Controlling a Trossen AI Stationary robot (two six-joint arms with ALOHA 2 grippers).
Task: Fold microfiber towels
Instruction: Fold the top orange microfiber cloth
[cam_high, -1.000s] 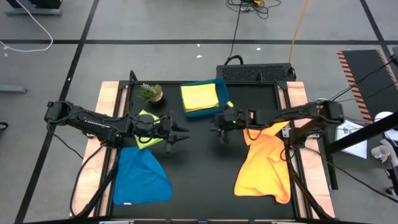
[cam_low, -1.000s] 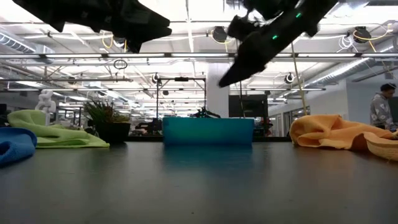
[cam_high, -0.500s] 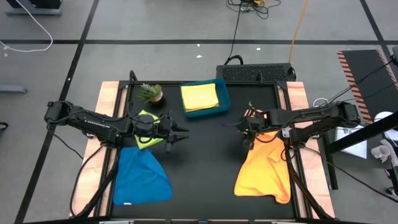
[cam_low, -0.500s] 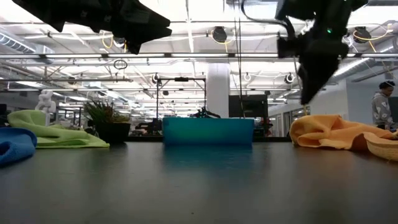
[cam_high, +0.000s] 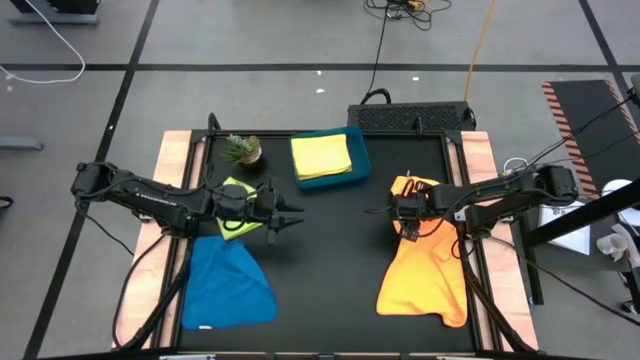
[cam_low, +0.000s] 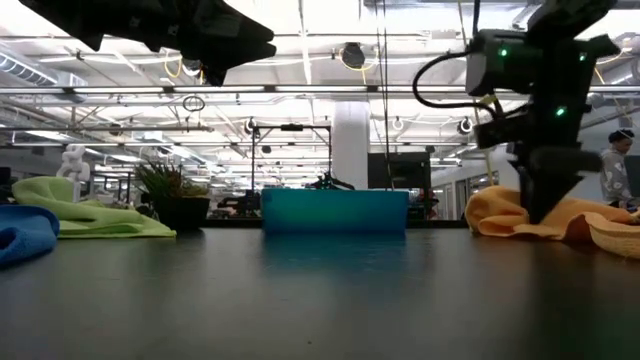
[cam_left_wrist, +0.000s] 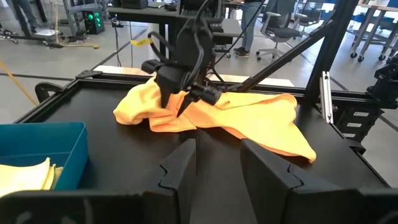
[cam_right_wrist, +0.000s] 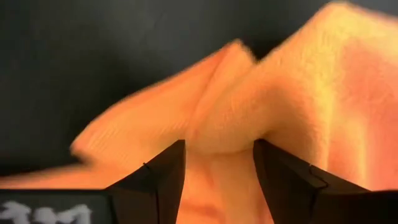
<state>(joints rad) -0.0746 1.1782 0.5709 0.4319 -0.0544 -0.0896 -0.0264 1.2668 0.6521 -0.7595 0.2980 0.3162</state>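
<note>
Orange cloth fills the gap between the right claw's two dark fingers, which stand apart with a raised fold of the orange towel between them; the tips straddle that ridge, but the fingers have not closed on it. Seen from above, this claw points down at the far, inner end of the towel, where the cloth is bunched into a rumpled heap, and the low view shows it coming straight down onto the heap. From there the towel spreads toward the near edge of the bench, its long axis running from far to near on the right side, widening at the near end, which reaches the bench's front right corner. The left claw hovers above the left half of the bench, fingers parted and holding nothing, pointing across toward the right arm. Beneath the left wrist lies the lime green towel, crumpled, and nearer the front edge the blue towel lies spread loosely, long axis also far to near. At the far middle sits a teal tray with a folded yellow towel lying flat in it, and a small potted plant stands just beside it to the left.
</note>
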